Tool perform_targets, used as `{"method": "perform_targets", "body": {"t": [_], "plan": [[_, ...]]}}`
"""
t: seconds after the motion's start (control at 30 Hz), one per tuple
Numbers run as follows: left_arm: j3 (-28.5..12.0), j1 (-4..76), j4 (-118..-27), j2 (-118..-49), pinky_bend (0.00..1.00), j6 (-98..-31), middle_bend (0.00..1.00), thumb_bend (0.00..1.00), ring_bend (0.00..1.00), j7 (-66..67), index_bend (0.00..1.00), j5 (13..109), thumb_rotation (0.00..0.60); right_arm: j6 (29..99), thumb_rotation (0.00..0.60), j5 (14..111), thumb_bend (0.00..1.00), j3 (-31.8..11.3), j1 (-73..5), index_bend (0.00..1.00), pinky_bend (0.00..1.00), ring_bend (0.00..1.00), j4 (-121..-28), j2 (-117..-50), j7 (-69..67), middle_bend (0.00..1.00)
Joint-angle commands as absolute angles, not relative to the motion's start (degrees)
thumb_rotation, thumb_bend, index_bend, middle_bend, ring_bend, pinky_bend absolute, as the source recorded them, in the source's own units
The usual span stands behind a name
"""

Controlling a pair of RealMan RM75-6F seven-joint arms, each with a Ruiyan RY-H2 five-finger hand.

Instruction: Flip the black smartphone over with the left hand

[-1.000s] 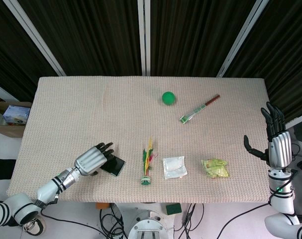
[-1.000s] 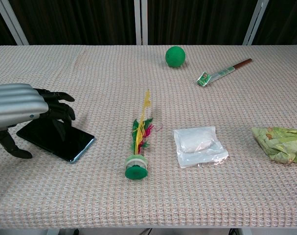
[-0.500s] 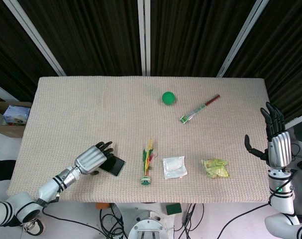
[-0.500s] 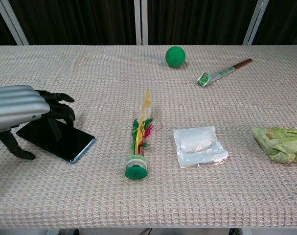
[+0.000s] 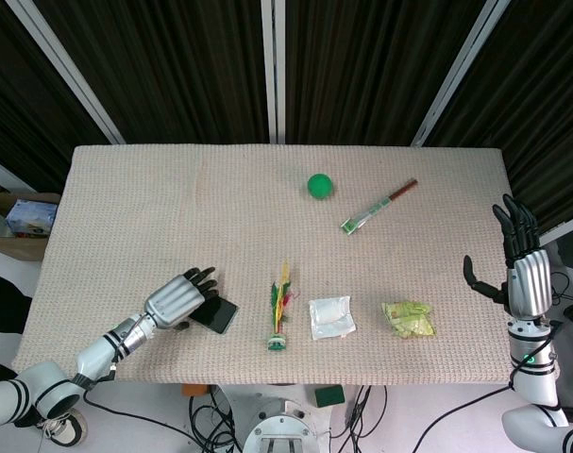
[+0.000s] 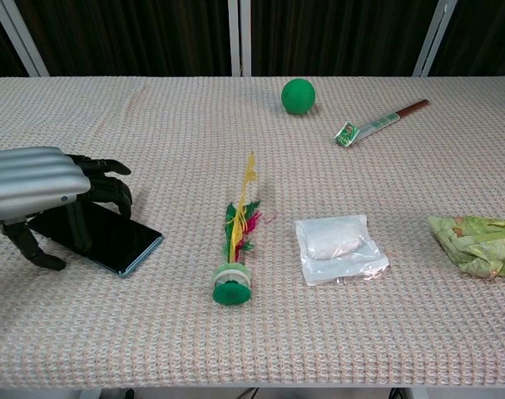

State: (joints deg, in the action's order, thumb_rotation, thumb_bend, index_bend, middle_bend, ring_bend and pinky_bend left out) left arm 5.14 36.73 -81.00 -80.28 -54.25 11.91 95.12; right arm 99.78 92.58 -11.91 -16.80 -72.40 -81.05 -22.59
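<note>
No readable label on the black smartphone (image 6: 102,237) under left hand (image 6: 37,187).

The bench (image 6: 152,349) wears a beige waffle-weave cloth. The flat black smartphone (image 6: 102,236) shows a teal-blue edge. The left hand (image 6: 36,187) is ribbed silver metal with black fingers (image 6: 102,170); the right hand (image 5: 527,274) matches it. The round foam ball (image 6: 298,95) is plain green. The feather shuttlecock (image 6: 235,249) has a green base with yellow, red and green plumes. The chopstick sleeve (image 6: 377,123) is white with a green end and a reddish-brown tip. The plastic pouch (image 6: 337,247) is clear and white, the crumpled wrapper (image 6: 477,243) yellow-green.
</note>
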Motion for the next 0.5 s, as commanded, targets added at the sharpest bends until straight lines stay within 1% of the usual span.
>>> {"method": "perform_targets", "body": {"t": [0.03,0.1,0.23,0.37,0.5], "plan": [[5.02,36.76,-80.38,-80.94,0.21,-55.24,0.25,0.25,0.06,10.65,0.32,95.59,0.6,99.74,0.493,92.56,0.48,-11.86,-16.75,0.0,0.0,0.0,-72.38,-80.98,-22.63,0.0],[4.98,36.72,-79.77,-81.45,0.21,-56.27,0.29,0.35,0.09,9.4,0.36,96.17,0.6,99.69,0.494,92.53,0.48,-11.8,-16.68,0.0,0.0,0.0,-72.34,-80.95,-22.68,0.0],[5.01,36.94,-79.05,-81.83,0.22,-57.02,0.33,0.45,0.1,7.86,0.4,96.75,0.6,99.52,0.492,92.42,0.48,-11.72,-16.62,0.0,0.0,0.0,-72.14,-80.96,-22.8,0.0],[4.94,36.97,-78.52,-82.15,0.24,-58.06,0.37,0.48,0.12,6.7,0.43,97.19,0.6,99.54,0.493,92.34,0.48,-11.76,-16.58,0.0,0.0,0.0,-71.98,-81.03,-22.97,0.0],[4.6,36.87,-78.66,-82.21,0.24,-58.76,0.38,0.49,0.13,4.82,0.43,96.69,0.6,99.56,0.492,92.33,0.48,-11.77,-16.54,0.0,0.0,0.0,-71.89,-81.04,-23.0,0.0]]}}
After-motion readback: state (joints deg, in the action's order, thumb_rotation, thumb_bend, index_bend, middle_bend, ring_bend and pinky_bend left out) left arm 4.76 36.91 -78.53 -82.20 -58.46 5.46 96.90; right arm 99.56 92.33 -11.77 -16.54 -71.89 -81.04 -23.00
